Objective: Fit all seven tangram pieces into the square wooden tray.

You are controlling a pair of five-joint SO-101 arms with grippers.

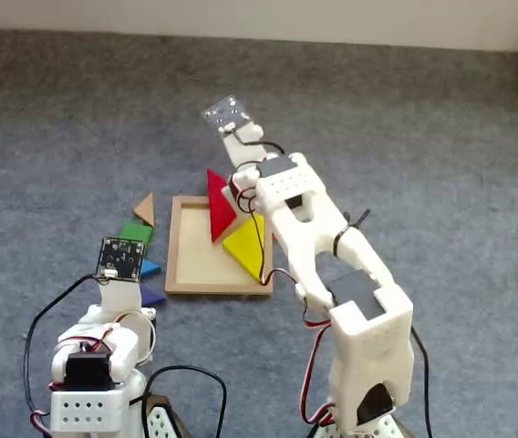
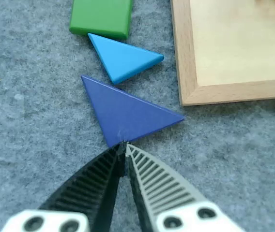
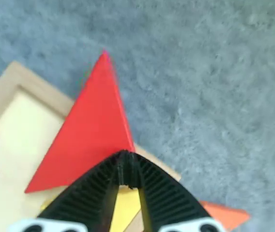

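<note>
The right gripper (image 3: pixel 126 160) is pinched narrow on a corner of the red triangle (image 3: pixel 89 135); that corner is hidden behind the fingers. The triangle stands tilted over the far rim of the wooden tray (image 1: pixel 175 248), tip above the grey carpet (image 1: pixel 423 119). The yellow triangle (image 1: pixel 248 246) lies in the tray, partly under the arm. The left gripper (image 2: pixel 124 147), jaws together and empty, touches a corner of the dark blue triangle (image 2: pixel 125 113) off the tray's left edge, beside the light blue triangle (image 2: pixel 123 60) and the cut-off green piece (image 2: pixel 101 17)
</note>
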